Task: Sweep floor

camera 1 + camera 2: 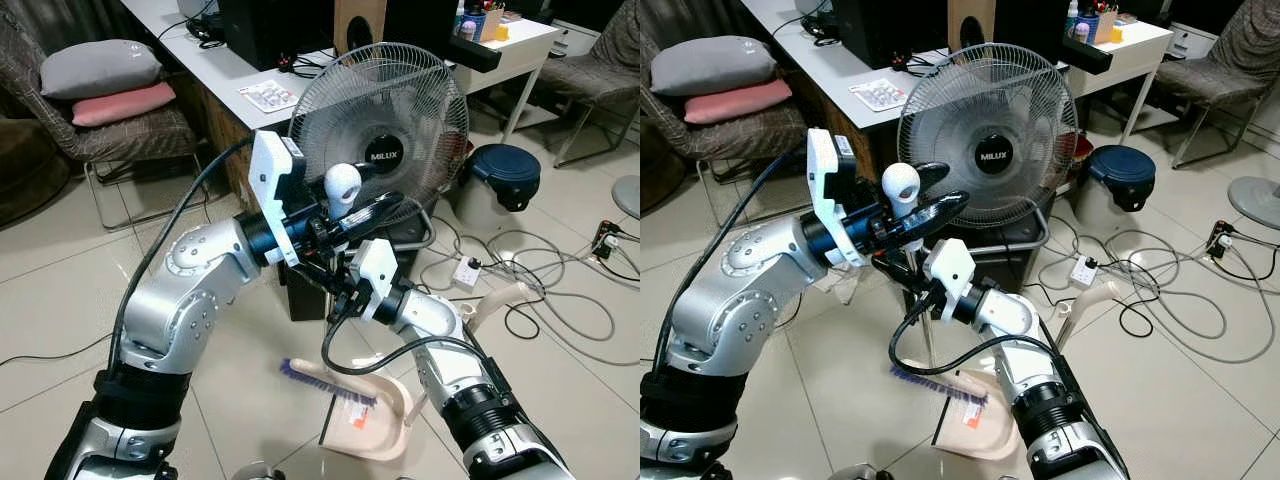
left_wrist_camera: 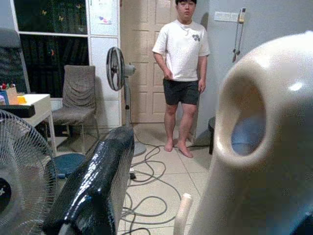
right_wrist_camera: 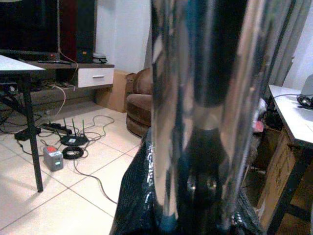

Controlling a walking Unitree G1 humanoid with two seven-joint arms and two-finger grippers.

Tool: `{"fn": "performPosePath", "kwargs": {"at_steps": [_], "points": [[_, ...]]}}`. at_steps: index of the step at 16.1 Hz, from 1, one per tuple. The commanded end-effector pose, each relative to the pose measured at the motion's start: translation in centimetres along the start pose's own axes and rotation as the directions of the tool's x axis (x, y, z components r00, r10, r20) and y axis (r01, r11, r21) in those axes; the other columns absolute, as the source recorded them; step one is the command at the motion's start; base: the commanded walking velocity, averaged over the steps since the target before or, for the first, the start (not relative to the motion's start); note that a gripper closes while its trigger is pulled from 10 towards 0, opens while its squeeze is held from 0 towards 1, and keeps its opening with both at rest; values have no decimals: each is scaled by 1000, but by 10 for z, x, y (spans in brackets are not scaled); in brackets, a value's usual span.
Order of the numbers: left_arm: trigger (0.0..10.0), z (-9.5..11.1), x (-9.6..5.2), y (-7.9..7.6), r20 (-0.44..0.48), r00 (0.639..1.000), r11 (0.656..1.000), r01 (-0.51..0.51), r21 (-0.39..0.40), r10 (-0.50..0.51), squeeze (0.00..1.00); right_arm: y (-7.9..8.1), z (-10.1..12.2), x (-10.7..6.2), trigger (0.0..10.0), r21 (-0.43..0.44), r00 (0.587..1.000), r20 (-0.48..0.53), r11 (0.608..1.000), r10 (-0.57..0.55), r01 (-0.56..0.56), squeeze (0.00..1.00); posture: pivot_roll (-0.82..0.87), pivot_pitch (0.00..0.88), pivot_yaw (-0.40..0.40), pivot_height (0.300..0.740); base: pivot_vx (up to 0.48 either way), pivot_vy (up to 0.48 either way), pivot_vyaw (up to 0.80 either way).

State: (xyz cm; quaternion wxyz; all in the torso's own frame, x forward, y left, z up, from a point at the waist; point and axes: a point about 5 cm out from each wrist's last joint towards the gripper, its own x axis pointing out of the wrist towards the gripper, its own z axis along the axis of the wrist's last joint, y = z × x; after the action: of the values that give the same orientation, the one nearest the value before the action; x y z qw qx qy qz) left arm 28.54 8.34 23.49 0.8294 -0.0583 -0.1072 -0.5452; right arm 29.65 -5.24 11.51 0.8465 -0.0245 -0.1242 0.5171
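Observation:
I hold the broom upright in front of me with my right gripper only. Its cream knobbed handle top [image 1: 342, 185] sits between the long black fingers of my left gripper [image 1: 372, 207], which is open around it; the knob [image 2: 259, 147] looms beside one finger [image 2: 93, 186] in the left wrist view. Lower down, my right gripper [image 1: 902, 264] is shut on the shiny metal shaft [image 3: 205, 98]. The purple bristle head [image 1: 325, 385] rests on the tiled floor against a beige dustpan [image 1: 368, 428], whose long handle [image 1: 500, 300] leans to the right.
A Milux standing fan [image 1: 385, 130] stands right behind the broom. Further right are a dark blue bin [image 1: 503, 175] and a power strip with tangled cables [image 1: 465, 270]. A desk [image 1: 200, 60] and cushioned chair [image 1: 100, 70] lie at the back left. A person [image 2: 181, 73] stands by a door.

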Motion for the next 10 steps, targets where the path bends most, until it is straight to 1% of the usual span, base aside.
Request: {"fn": "performPosePath", "kwargs": {"at_steps": [1,4,6,8,9,10], "points": [[10000,11,-12,8,29,999,999,-40,18,39,1000,-11,9,-6,0,-4,996,55,997,-76,76,0,-26,0,41,740,0,0,0],[10000,13,-12,3,38,999,1000,-15,-4,16,1000,-14,7,-6,0,2,995,28,995,-95,95,0,-24,0,38,740,0,0,0],[10000,14,-11,3,33,999,1000,-23,21,23,1000,-15,4,-6,0,1,994,6,994,-106,106,0,-24,0,38,740,0,0,0],[10000,13,-11,3,29,999,998,-42,45,40,1000,-16,6,-5,0,1,993,16,993,-116,116,0,-23,0,40,740,0,0,0],[10000,12,-12,3,21,999,998,-37,51,36,184,-16,7,-5,0,2,993,23,993,-118,118,0,-25,0,41,740,0,0,0],[10000,10,-12,1,4,1000,998,-27,64,27,0,-15,7,-5,0,3,993,30,993,-117,117,0,-25,0,40,740,0,0,0]]}}
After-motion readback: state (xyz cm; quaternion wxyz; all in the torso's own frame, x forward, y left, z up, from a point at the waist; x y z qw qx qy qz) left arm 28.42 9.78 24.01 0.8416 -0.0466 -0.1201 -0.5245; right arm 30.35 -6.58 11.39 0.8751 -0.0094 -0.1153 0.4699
